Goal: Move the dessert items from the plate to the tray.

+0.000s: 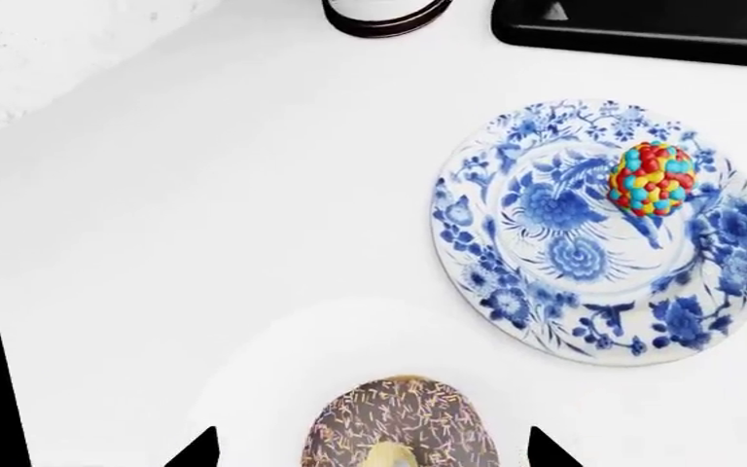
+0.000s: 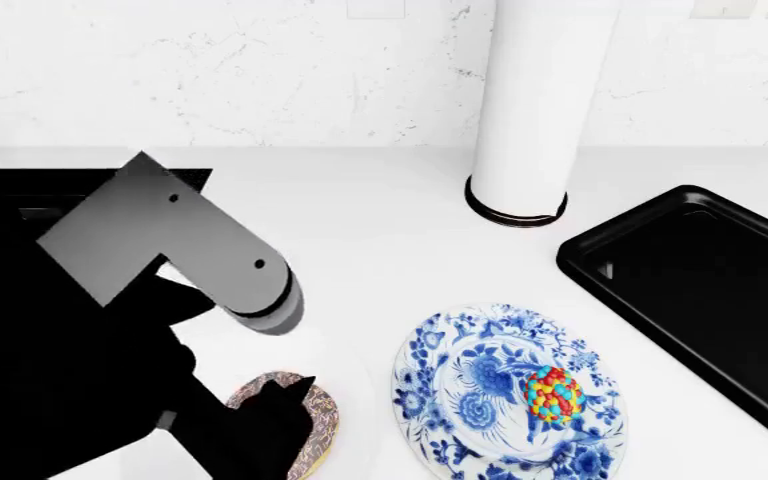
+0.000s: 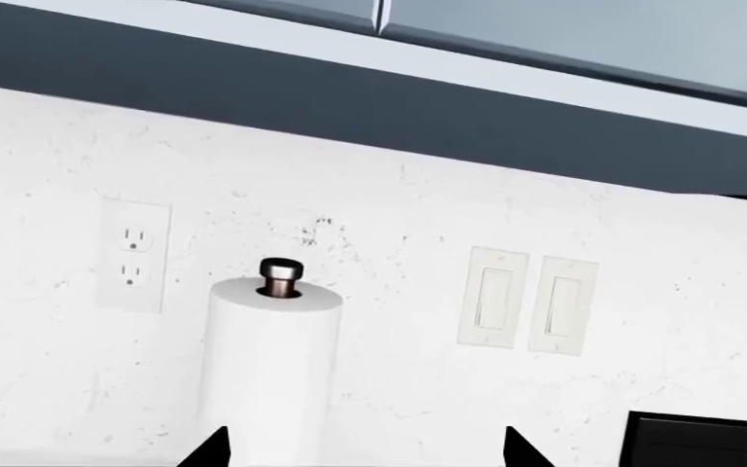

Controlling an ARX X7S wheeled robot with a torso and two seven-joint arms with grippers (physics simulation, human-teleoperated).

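The ring donut with brown-pink frosting and pale sprinkles [image 1: 401, 425] lay on a plain white plate [image 1: 269, 341] at about seven o'clock in the head view, directly beneath the left gripper [image 1: 373, 449], whose two dark fingertips stood apart, one on either side of the ring, with no contact visible. The small ball covered in red, blue and yellow candies [image 2: 556, 392] rested on the blue-and-white floral china plate [image 2: 454, 400], just beside the donut at five o'clock. The glossy black rectangular baking tray with a raised rim [image 2: 704, 270] lay at about three o'clock, well apart from both desserts. A white paper-towel roll on a dark base [image 2: 528, 110] stood at twelve o'clock against the marbled white wall. The right gripper [image 3: 363, 449] hung raised and facing the wall, its tips apart and empty. A sound grasp probably required centring the ring between the fingers, descending until the tips reached its sides, and closing gently, since a soft frosted ring could deform or slip. Whether the tips had reached donut height could not be judged.
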